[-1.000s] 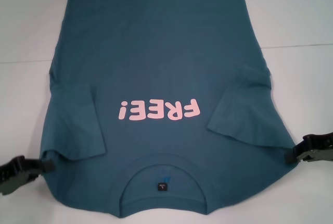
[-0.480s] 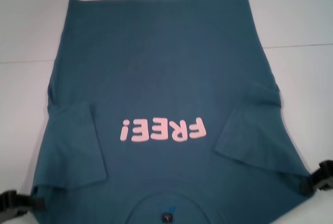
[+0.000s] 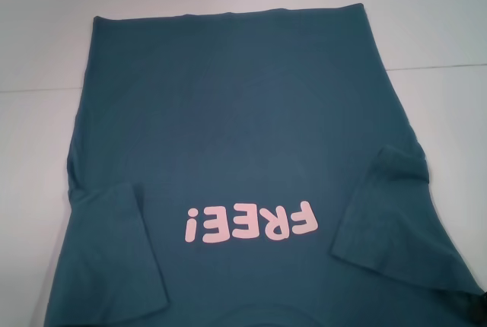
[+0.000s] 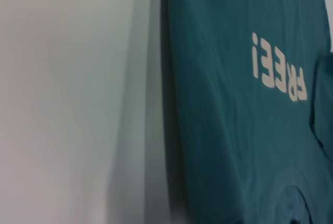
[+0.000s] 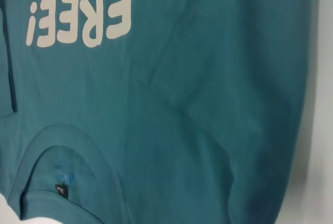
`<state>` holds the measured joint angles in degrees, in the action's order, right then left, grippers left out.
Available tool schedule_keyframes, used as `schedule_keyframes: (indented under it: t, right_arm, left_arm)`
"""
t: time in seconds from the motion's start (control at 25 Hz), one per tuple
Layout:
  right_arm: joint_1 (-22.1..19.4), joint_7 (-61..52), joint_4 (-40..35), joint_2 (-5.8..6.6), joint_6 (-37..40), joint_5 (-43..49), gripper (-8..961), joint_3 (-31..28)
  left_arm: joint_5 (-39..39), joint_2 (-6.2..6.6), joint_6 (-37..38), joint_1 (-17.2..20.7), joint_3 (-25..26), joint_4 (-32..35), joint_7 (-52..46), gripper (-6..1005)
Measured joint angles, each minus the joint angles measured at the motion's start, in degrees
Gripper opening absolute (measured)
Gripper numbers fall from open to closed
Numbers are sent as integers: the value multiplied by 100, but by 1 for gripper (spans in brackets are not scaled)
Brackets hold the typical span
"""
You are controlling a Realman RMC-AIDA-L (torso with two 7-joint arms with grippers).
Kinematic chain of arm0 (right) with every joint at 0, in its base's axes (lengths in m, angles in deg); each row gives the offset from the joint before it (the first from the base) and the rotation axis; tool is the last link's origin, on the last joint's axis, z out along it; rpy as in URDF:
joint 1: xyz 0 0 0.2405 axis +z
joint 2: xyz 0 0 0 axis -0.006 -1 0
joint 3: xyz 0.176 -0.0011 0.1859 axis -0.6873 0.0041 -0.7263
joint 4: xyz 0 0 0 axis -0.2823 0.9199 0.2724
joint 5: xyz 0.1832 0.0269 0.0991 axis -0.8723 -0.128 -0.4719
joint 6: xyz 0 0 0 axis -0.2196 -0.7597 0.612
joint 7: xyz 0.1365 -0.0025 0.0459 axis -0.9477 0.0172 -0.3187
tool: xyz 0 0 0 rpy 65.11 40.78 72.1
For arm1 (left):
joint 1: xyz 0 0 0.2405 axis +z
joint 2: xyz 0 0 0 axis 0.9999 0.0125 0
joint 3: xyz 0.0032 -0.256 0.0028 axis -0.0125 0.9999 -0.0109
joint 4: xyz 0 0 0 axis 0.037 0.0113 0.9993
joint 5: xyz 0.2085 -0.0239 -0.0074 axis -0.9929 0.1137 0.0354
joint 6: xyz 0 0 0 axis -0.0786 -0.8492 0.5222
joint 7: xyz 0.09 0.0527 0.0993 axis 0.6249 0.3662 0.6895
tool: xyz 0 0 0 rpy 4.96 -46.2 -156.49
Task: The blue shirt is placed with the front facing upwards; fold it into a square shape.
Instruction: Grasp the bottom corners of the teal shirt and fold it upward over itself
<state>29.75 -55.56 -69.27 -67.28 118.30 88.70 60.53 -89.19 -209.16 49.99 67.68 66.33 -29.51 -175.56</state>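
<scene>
The blue shirt point(image 3: 228, 129) lies front up on the white table, hem at the far end, with its pink "FREE!" print point(image 3: 251, 223) reading upside down to me. Both sleeves point(image 3: 114, 251) point(image 3: 388, 220) are folded inward onto the body. The collar end runs off the near edge of the head view. In the right wrist view the shirt point(image 5: 208, 104) shows its ribbed collar point(image 5: 78, 140) and dark neck label point(image 5: 62, 189). The left wrist view has the shirt's side edge point(image 4: 177, 104) and the print point(image 4: 278, 67). A dark sliver at the near right corner is my right gripper point(image 3: 479, 310). My left gripper is out of view.
White table point(image 3: 38, 38) surrounds the shirt on the left, right and far sides. A thin seam line point(image 3: 434, 67) crosses the tabletop behind the shirt's middle. Bare table point(image 4: 67, 99) fills half of the left wrist view.
The shirt's near end has shifted toward me; collar and label have left the head view. Both grippers, at the shoulders earlier, slid off the near edge, leaving a sliver of the right one.
</scene>
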Motion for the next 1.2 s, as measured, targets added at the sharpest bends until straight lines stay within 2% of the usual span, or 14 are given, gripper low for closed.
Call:
schedule_keyframes:
  t: [0.12, 0.28, 0.52, 0.64, 0.8, 1.2]
  right_arm:
    - [33, 103, 9, -7, -17, -19, 37, -30]
    - [207, 264, -12, 15, -127, -379, 37, -217]
    - [514, 332, 32, 30, -582, -1075, 36, -298]
    - [655, 261, 53, 18, -1032, -1269, 37, -308]
    - [829, -17, 122, -56, -1847, -1403, 37, -302]
    - [1372, -91, 592, -164, -3716, -1396, 36, -207]
  left_arm:
    - [44, -11, 133, -33, -39, -3, 68, 48]
    - [295, 48, 247, -259, -34, -78, 91, 48]
    - [692, 445, -300, -1317, 2, -999, -446, 48]
    - [720, 525, -920, -1793, -29, -1328, -689, 47]
    - [719, 532, -1856, -2292, -38, -1687, -823, 47]
    - [734, 356, -4394, -3071, -351, -2237, -959, 47]
